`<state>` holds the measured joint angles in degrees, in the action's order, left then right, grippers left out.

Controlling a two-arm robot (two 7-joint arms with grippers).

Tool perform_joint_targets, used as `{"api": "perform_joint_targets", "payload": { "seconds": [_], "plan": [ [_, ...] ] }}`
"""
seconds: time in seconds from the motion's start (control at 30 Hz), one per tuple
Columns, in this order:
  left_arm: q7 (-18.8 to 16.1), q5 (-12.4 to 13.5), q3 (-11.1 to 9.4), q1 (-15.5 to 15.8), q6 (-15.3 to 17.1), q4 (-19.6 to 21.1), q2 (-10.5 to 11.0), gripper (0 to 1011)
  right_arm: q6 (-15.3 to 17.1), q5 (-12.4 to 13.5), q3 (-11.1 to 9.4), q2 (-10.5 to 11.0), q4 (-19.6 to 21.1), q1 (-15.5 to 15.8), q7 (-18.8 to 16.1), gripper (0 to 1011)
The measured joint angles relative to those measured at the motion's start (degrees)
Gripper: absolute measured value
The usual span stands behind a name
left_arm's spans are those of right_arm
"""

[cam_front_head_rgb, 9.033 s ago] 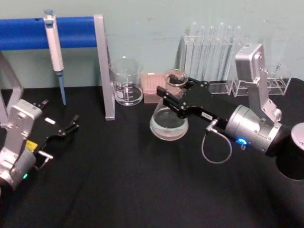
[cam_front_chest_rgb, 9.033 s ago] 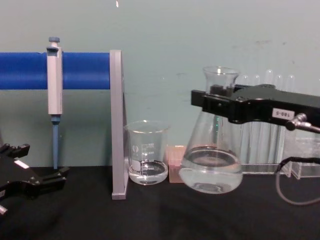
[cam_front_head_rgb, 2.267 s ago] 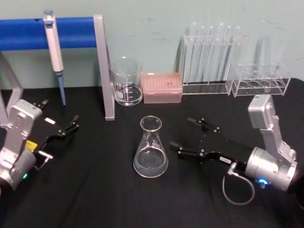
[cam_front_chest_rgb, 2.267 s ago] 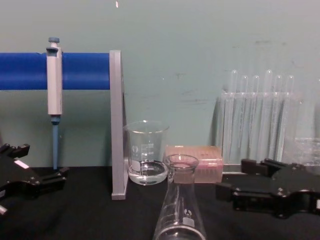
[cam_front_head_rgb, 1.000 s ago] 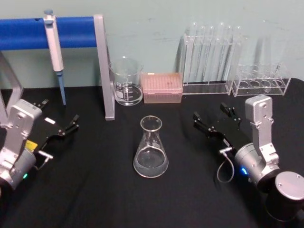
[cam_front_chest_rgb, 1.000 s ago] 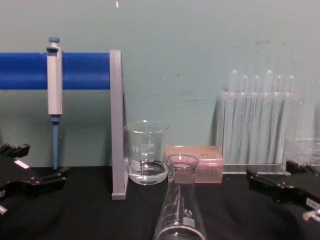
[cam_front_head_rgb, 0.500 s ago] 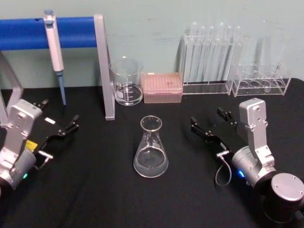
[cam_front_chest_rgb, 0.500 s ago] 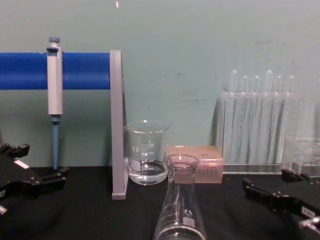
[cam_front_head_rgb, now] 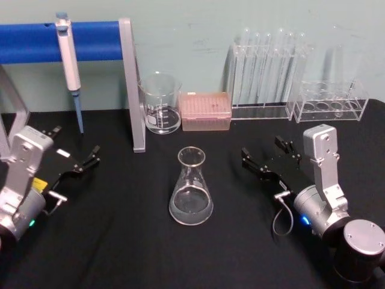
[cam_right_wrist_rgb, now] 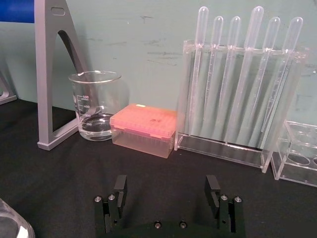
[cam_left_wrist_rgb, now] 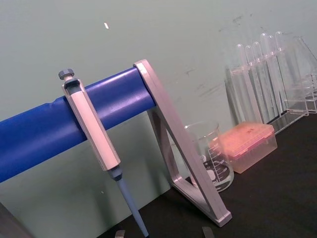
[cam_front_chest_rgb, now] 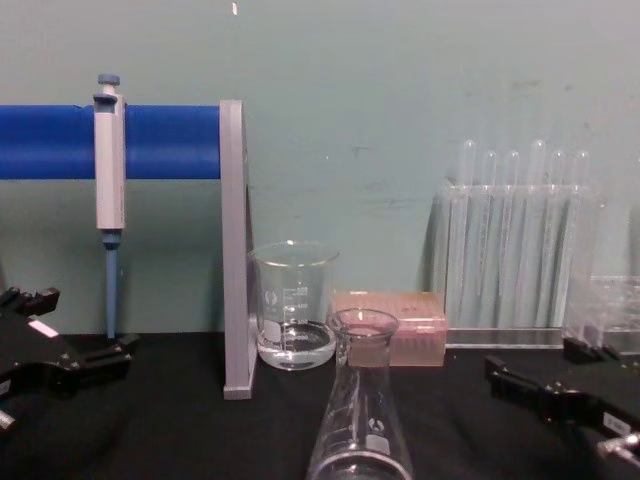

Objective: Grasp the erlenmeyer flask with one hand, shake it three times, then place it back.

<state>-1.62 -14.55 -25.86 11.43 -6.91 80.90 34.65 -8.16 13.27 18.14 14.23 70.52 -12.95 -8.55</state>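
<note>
The erlenmeyer flask [cam_front_head_rgb: 191,186] stands upright on the black table, mid-front, with a little clear liquid in its base; it rises in the chest view's lower middle [cam_front_chest_rgb: 360,420]. My right gripper [cam_front_head_rgb: 263,150], the hand with the silver wrist, sits open to the flask's right, well apart from it, nothing between its fingers [cam_right_wrist_rgb: 120,188]. A corner of the flask [cam_right_wrist_rgb: 10,227] shows in the right wrist view. My left gripper [cam_front_head_rgb: 75,143] rests open at the table's left, far from the flask.
Behind the flask stand a glass beaker [cam_front_head_rgb: 160,111], a pink tip box [cam_front_head_rgb: 206,111], a rack of tubes [cam_front_head_rgb: 267,78] and a low clear rack [cam_front_head_rgb: 331,99]. A pipette [cam_front_head_rgb: 69,54] hangs on the blue stand [cam_front_head_rgb: 132,90] at back left.
Nine seconds ago my right gripper held the flask in the air by its neck. The flask now stands on the table, released, and the gripper has drawn back rightward. Over the last half second nothing moved.
</note>
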Motion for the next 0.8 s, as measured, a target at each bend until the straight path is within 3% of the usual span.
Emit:
{"api": "perform_joint_targets", "payload": {
  "seconds": [0.8],
  "plan": [
    [0.00, 0.00, 0.00, 0.00, 0.00, 0.00, 0.00, 1001, -0.03, 0.18, 0.04, 0.04, 0.06, 0.00, 0.01, 1002]
  ]
}}
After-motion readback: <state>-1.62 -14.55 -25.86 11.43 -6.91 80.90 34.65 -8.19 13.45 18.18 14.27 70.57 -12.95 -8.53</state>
